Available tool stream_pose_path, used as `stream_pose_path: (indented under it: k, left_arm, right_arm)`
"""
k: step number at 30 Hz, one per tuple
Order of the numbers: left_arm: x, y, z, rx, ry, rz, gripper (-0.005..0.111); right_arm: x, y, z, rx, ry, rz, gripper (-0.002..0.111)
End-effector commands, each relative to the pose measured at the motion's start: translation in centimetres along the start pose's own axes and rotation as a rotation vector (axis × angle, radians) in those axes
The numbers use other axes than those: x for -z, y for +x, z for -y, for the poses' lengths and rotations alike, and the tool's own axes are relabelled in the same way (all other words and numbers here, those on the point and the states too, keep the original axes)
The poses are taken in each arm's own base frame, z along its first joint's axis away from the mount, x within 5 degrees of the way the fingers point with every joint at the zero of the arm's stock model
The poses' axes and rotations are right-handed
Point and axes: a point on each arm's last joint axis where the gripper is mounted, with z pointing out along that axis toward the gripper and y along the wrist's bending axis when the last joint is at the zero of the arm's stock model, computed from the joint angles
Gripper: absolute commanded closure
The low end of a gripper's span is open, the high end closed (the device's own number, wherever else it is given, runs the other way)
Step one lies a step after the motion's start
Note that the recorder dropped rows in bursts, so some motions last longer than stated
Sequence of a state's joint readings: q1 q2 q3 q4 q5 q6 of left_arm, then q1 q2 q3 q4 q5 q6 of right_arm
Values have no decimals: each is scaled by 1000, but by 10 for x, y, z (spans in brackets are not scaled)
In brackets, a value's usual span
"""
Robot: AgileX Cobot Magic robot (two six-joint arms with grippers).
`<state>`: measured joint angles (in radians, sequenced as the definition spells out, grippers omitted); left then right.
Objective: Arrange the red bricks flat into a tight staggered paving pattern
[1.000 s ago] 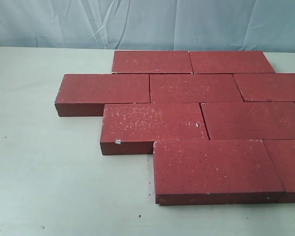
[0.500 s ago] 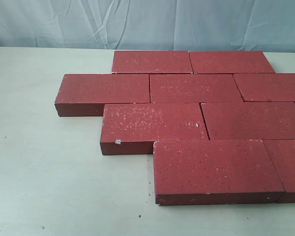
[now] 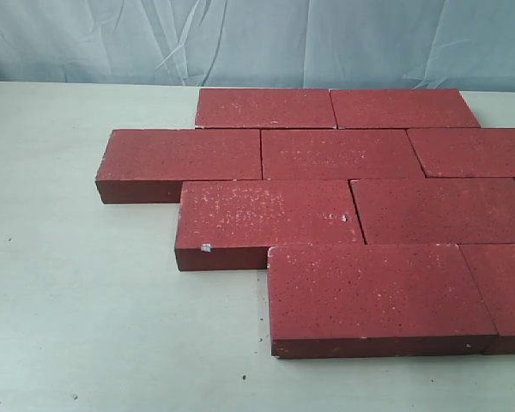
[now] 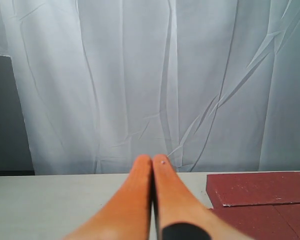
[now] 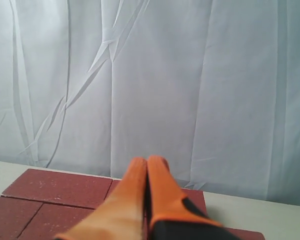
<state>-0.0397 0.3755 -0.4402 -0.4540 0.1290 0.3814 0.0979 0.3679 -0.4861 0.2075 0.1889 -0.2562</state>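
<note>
Several red bricks (image 3: 342, 154) lie flat on the pale table (image 3: 77, 300) in staggered rows, edges touching, filling the middle and right of the exterior view. The nearest full brick (image 3: 373, 292) sits at the front right. Neither gripper shows in the exterior view. In the left wrist view my left gripper (image 4: 152, 159) is shut and empty, its orange fingers pressed together above the table, with red bricks (image 4: 260, 187) off to one side. In the right wrist view my right gripper (image 5: 148, 161) is shut and empty, held above the red bricks (image 5: 57, 187).
A wrinkled white cloth backdrop (image 3: 257, 39) hangs behind the table's far edge. Bare table surface stretches left of and in front of the bricks. A few dark specks (image 3: 243, 375) dot the table near the front.
</note>
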Motion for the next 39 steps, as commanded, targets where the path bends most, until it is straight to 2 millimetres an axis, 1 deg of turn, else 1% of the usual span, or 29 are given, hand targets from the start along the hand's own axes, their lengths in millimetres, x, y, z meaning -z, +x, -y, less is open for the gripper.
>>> stream_pose_path:
  k: [1,10,15,21,27,39]
  left_arm:
    - [1,0,0,2,0,12,106]
    - [1,0,0,-22,-2,9,106]
    - [7,9,-1,-59,-8,-30,106]
    - [19,33,-4,-65,-28,-43,106]
    - [29,54,-9,7,-99,-28,106]
    - [35,96,-14,10,-142,-67,106]
  right_arm:
    - [1,-1,-1,-34,-6,15,109]
    - [1,-1,-1,-36,-6,15,109]
    - [1,-1,-1,-36,-6,15,109]
    - [1,-1,-1,-36,-6,15,109]
    - [1,-1,-1,-36,-6,15,109]
    - [1,-1,-1,-36,-6,15,109]
